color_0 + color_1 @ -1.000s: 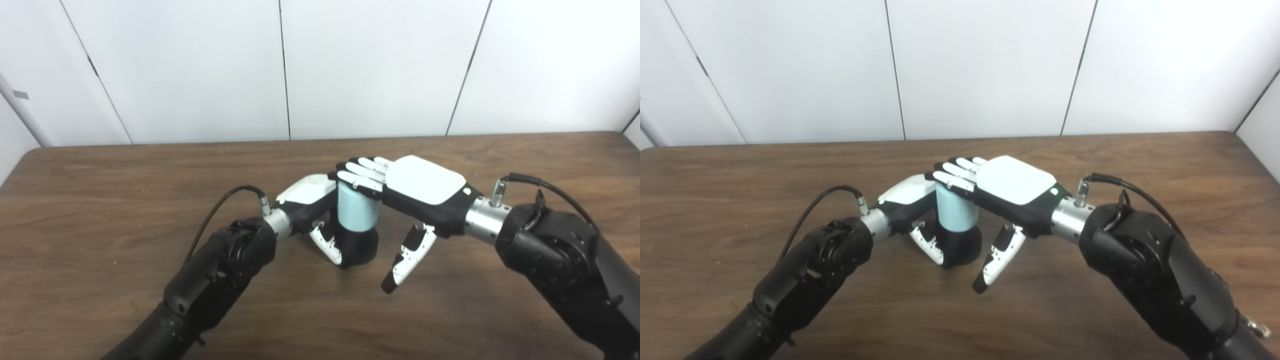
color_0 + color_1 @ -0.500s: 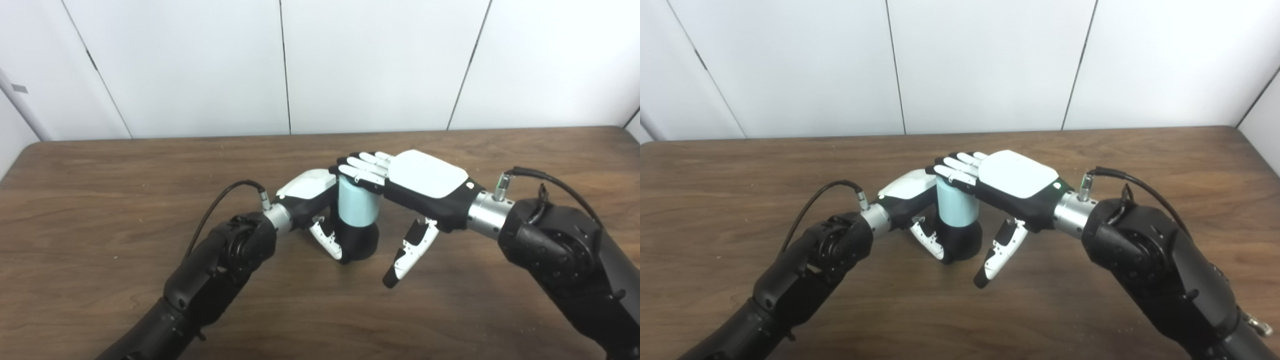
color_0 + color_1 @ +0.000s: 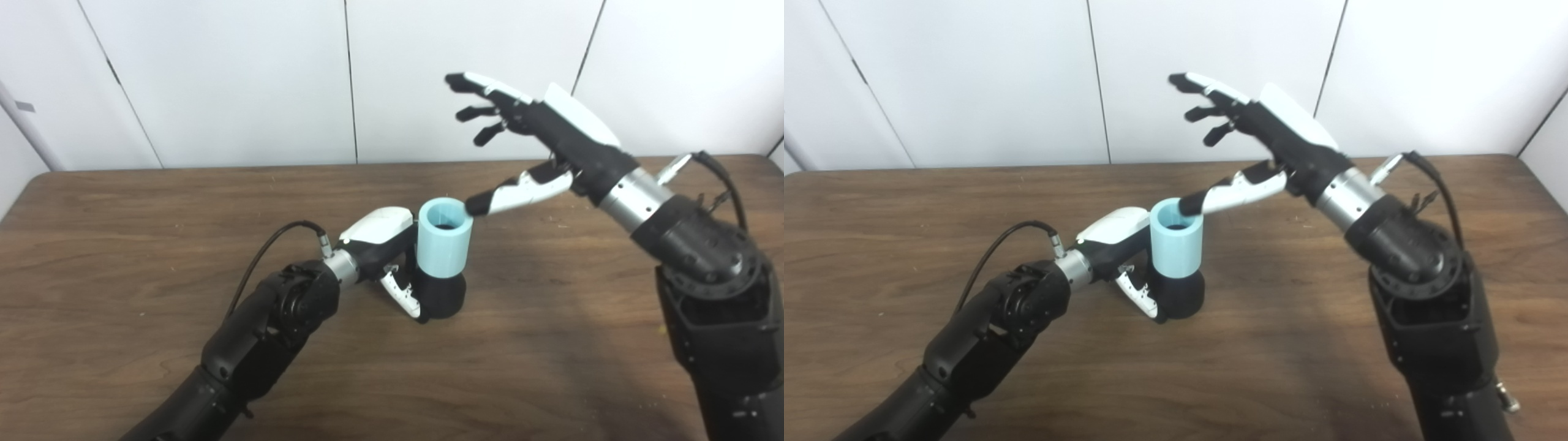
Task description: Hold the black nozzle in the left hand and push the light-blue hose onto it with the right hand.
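Note:
The black nozzle (image 3: pixel 442 295) stands upright on the wooden table (image 3: pixel 122 245) near its middle. A short light-blue hose (image 3: pixel 444 242) sits on top of it, open end up. My left hand (image 3: pixel 386 245) wraps the nozzle from the left, its thumb across the nozzle's front and its fingers hidden behind the hose. My right hand (image 3: pixel 539 138) hovers open above and to the right of the hose, fingers spread toward the wall. Its thumb tip lies close to the hose's rim; I cannot tell whether it touches.
A black cable (image 3: pixel 269 251) arcs up from my left wrist. White wall panels (image 3: pixel 245 79) rise behind the table's far edge. Bare wood lies on both sides of the hose.
My right hand has lifted off the top of the hose and swung up and to the right, fingers spreading. The hose and nozzle stay in place in my left hand.

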